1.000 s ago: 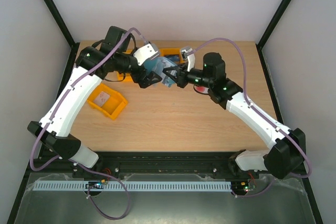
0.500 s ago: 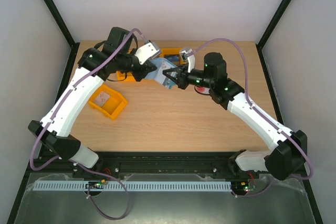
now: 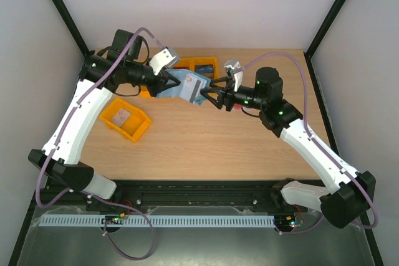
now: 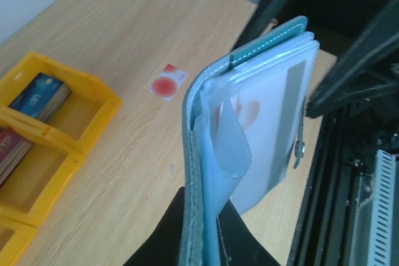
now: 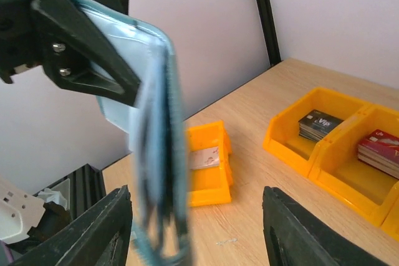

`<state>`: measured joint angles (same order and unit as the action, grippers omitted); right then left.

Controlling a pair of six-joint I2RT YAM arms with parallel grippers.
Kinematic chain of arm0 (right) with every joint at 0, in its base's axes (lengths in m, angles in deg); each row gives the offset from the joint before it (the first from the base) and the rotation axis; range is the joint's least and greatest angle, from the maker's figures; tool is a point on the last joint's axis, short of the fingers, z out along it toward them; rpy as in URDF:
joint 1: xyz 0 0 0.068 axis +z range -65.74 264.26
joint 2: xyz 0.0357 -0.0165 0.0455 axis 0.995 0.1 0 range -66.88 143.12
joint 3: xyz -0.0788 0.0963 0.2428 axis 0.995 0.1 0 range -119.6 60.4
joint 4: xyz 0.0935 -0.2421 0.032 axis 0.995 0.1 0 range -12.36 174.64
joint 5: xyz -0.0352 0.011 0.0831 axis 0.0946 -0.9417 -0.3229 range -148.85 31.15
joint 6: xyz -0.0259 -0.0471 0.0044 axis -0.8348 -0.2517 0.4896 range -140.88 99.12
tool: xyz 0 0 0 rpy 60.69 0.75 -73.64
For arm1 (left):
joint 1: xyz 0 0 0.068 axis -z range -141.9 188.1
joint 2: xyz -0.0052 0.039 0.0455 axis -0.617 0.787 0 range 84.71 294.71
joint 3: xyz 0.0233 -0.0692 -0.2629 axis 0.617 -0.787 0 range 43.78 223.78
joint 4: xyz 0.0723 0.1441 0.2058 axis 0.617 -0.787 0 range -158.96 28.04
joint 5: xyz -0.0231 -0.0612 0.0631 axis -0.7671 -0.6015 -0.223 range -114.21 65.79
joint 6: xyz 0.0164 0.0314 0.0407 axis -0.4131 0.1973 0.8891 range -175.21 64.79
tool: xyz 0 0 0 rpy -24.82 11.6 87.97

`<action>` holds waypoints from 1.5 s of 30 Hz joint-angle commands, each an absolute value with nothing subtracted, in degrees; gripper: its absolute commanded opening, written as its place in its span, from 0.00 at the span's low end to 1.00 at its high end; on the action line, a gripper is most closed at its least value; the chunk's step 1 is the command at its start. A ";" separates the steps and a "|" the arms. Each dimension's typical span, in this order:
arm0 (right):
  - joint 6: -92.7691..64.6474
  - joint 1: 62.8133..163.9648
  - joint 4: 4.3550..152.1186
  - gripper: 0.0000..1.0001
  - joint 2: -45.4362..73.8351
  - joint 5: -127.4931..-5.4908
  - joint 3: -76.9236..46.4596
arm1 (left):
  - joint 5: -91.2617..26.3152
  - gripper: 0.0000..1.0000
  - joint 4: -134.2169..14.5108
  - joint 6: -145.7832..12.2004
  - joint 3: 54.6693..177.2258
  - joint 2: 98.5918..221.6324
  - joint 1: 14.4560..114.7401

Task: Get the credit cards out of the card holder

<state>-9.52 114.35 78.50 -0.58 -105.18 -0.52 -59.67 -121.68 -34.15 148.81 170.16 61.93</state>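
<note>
Your card holder hangs in the air over the far middle of the surface, partly open, with a pale card showing in its clear pocket. The left fingers pinch its fold end tight. The right fingers stand apart on either side of its free edge, gripping nothing. A white card with a red round mark lies on the surface below

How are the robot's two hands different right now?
The left hand is shut on the blue card holder; the right hand is open, gripping nothing. The left hand holds it up off the table; the right hand's fingers just stand apart either side of it. Both have black fingers.
</note>
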 commanded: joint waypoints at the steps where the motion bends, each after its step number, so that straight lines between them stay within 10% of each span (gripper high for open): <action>1: -9.90 114.22 77.94 0.55 0.16 -105.81 -0.56 | -65.29 0.02 -123.71 -32.68 150.50 168.15 62.17; 45: -10.24 114.89 75.52 0.72 -1.43 -114.75 -0.44 | -64.63 0.02 -123.71 -33.24 151.46 167.76 62.62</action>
